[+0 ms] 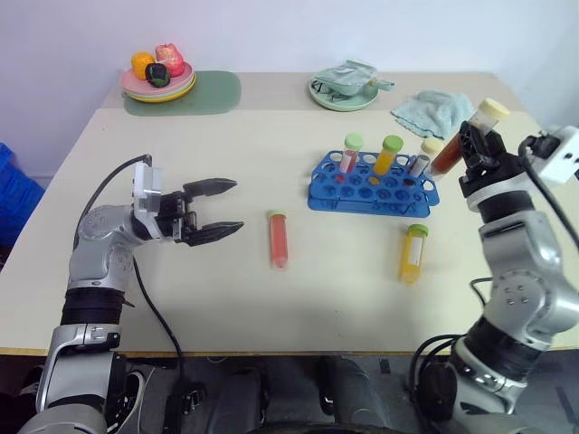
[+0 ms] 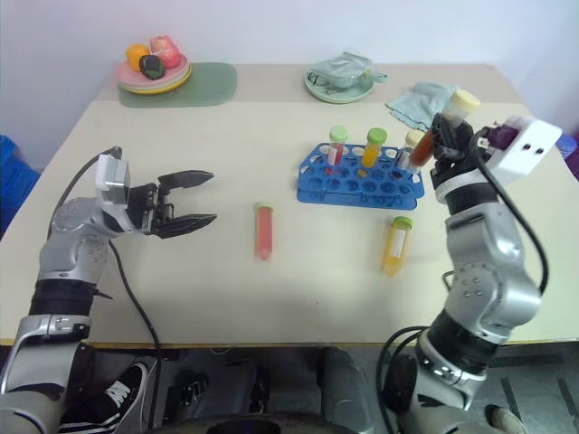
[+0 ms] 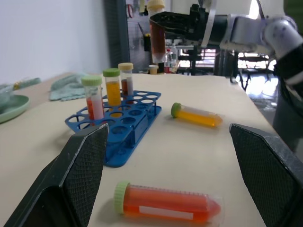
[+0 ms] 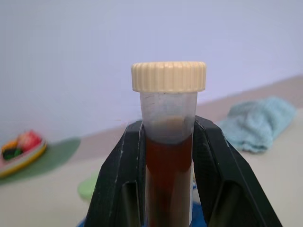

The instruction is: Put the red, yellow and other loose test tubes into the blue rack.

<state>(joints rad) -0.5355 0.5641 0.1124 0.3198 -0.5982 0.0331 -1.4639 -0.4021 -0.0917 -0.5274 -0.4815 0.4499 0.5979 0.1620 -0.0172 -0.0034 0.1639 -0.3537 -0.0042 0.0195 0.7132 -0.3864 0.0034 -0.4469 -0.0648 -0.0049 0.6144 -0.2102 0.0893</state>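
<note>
Beige laminate covers the table (image 1: pixel 271 316), which stands against a plain pale wall, with a blue bin (image 1: pixel 14 190) at its far left edge. At the back sit a pink and yellow plate of toy fruit (image 1: pixel 158 77) on a green mat (image 1: pixel 213 90), a pale green dish (image 1: pixel 344 90) and a crumpled teal cloth (image 1: pixel 430 110). No writing can be read anywhere; the red-orange tube carries only a blank white label strip.

The blue rack (image 1: pixel 371 185) stands right of centre, holding a pinkish tube (image 1: pixel 350 154) and an orange-yellow tube (image 1: pixel 387 154), both green-capped, and a grey tube (image 1: pixel 421 161) with a pale cap. The red-orange tube (image 1: pixel 278 238) lies flat in front of the rack, to its left, apart from it. The yellow tube (image 1: pixel 413 253) lies flat near the rack's front right corner.

The right gripper (image 1: pixel 470 145) is clamped on the dark brown-red tube (image 1: pixel 461 140), cap uppermost and tilted, held in the air just beside the rack's right end. The left gripper (image 1: pixel 217 210) hangs above the table with its jaws spread wide and nothing between them, well left of the red-orange tube.

The left wrist view looks past the table into a dim area of dark frames and chairs, which the head views do not show. The right wrist view shows the tube's liquid level below its pale yellow cap (image 4: pixel 168 76).
</note>
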